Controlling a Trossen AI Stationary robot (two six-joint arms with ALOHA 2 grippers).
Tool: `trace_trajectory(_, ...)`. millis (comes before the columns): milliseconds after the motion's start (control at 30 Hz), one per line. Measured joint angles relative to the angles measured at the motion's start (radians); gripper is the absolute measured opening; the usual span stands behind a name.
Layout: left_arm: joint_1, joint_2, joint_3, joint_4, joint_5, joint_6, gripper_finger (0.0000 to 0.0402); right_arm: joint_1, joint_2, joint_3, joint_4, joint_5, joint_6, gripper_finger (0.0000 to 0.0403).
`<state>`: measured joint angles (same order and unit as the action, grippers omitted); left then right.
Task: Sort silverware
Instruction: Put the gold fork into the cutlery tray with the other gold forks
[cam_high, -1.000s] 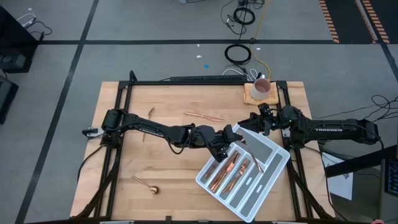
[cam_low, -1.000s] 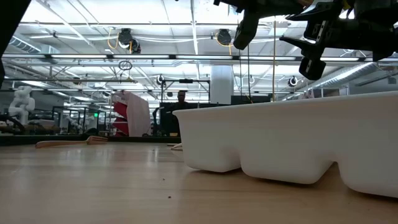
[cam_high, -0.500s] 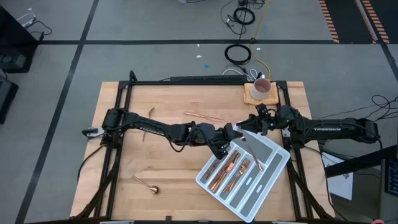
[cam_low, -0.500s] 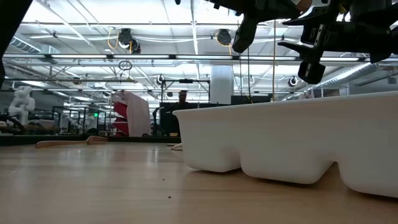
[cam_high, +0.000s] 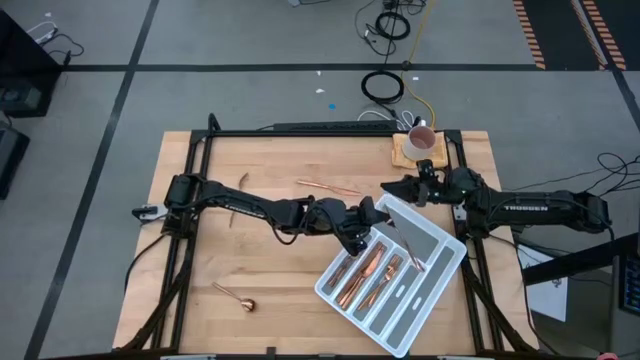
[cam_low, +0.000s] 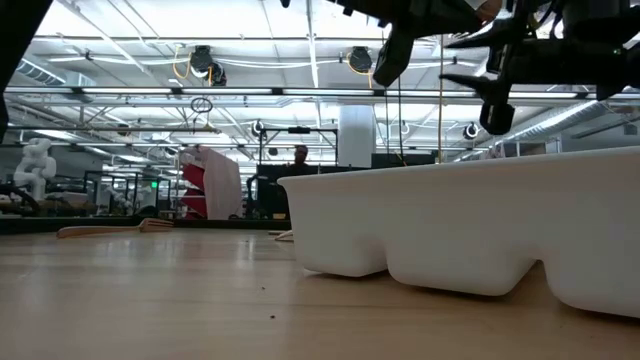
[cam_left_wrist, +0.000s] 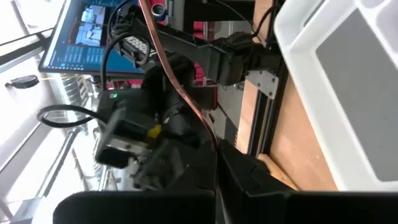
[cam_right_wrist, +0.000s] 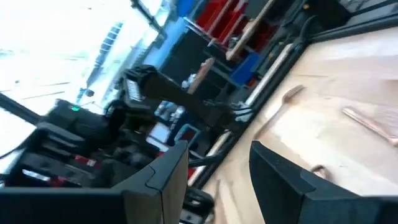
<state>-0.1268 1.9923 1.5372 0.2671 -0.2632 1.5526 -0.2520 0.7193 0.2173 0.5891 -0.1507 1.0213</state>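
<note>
Since a second ago we see the right claw (cam_high: 392, 187) swing off the tray (cam_high: 437, 240), fingers parted and empty, while the left claw (cam_high: 367, 222) grips a copper piece (cam_left_wrist: 180, 93) above the tray's far corner, long axis pointing away.

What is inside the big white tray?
In the tray, copper silverware lies bunched in the long slots nearest the left arm. The other slots look bare. Anything under the pile is hidden.
</note>
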Motion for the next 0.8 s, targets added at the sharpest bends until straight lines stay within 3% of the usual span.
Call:
trace_trajectory(167, 0.004, 0.0, 0.0, 0.0, -0.006, -0.003, 0.0002, 0.002, 0.0, 0.0, 0.067, -0.119, 0.032, 0.0157)
trace_trajectory(800, 0.01, 0.0, 0.0, -0.006, -0.002, -0.002, 0.0001, 0.067, 0.0, 0.0, 0.081, -0.14, 0.049, 0.0157)
